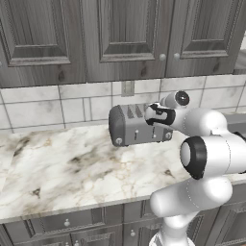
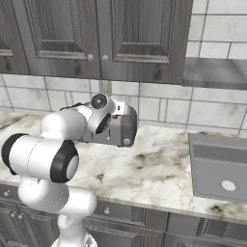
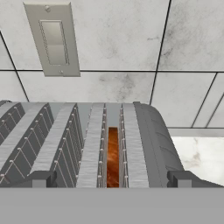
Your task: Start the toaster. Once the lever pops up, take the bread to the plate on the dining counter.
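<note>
The grey toaster stands at the back of a marble worktop, against the tiled wall. My hand hovers over its right end, and my gripper is open, one dark fingertip on either side of the toaster top. In the hand view the toaster shows several slots, and the brown bread sits down inside the slot between my fingers. From the right base view the toaster is partly hidden behind my wrist. The plate and the dining counter are out of view.
A metal wall plate is set in the tiles just behind the toaster. Dark wood wall cabinets hang above. A grey sink is sunk in the worktop to the right. Drawers run under the front edge.
</note>
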